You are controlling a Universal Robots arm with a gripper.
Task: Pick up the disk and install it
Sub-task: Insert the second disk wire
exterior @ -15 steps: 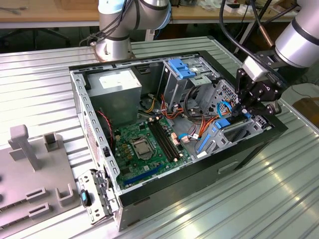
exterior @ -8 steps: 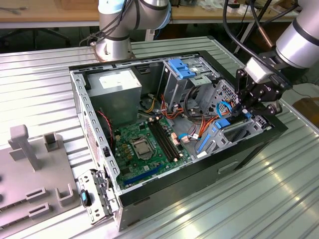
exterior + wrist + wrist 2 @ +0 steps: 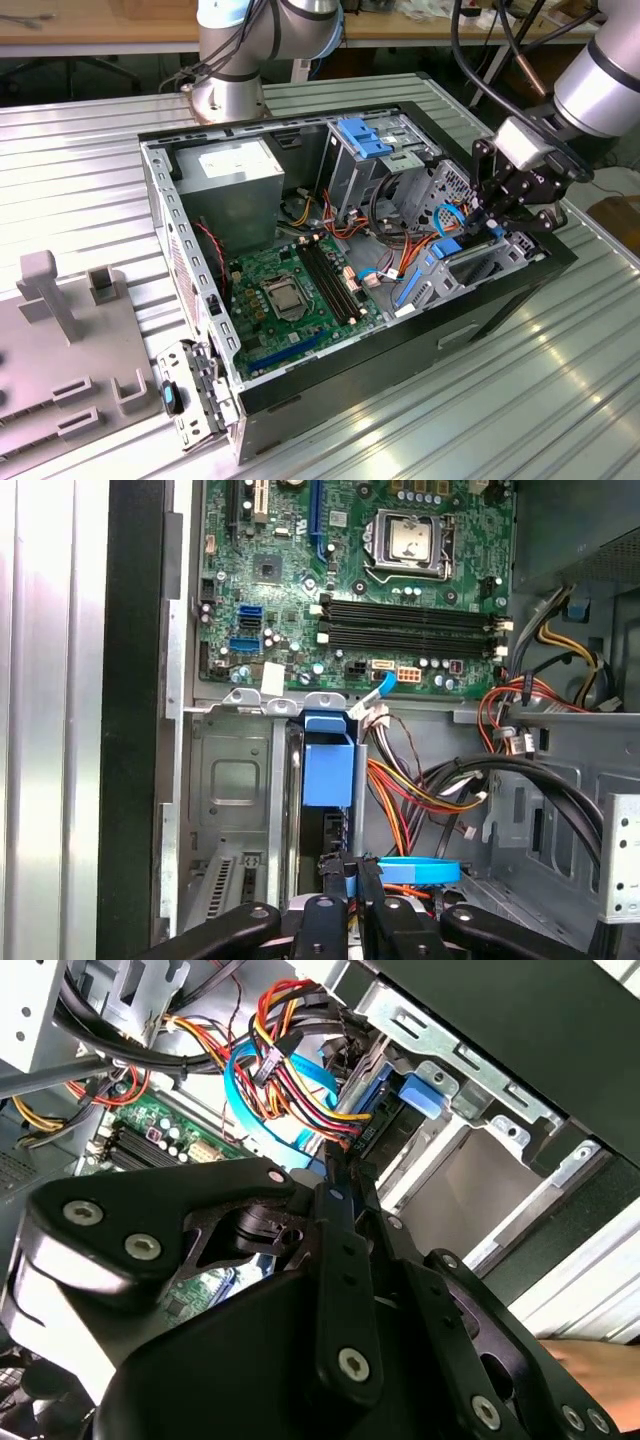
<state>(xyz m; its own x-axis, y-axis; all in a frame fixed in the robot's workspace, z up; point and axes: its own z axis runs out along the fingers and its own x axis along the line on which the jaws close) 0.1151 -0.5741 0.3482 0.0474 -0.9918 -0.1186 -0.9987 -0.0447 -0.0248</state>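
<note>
- Gripper [image 3: 350, 875] sits low over the drive bay [image 3: 230, 780] at the exterior view's right end of the open case [image 3: 160, 200].
- Fingers [image 3: 368, 880] are drawn together to a narrow slit with a sliver of blue between them. I cannot tell whether that is the rail or the cable.
- The disk [image 3: 328, 770] stands on edge inside the bay, just under the fingertips. Its blue rail faces up and its dark body drops away below. It looks part-way seated, though how deep is hidden.
- Risk: the blue flat cable [image 3: 420, 868] lies right against the fingers. Any push or lift could drag it or pinch it against the disk.
- Risk: the bundle of coloured power wires [image 3: 420, 790] crowds the bay mouth. It could get trapped behind the disk and stop it short.
- Risk: the bay walls are close. A slight tilt could jam a rail against the metal.
- Risk: a hold on thin plastic alone may slip or flex the rail.
</note>
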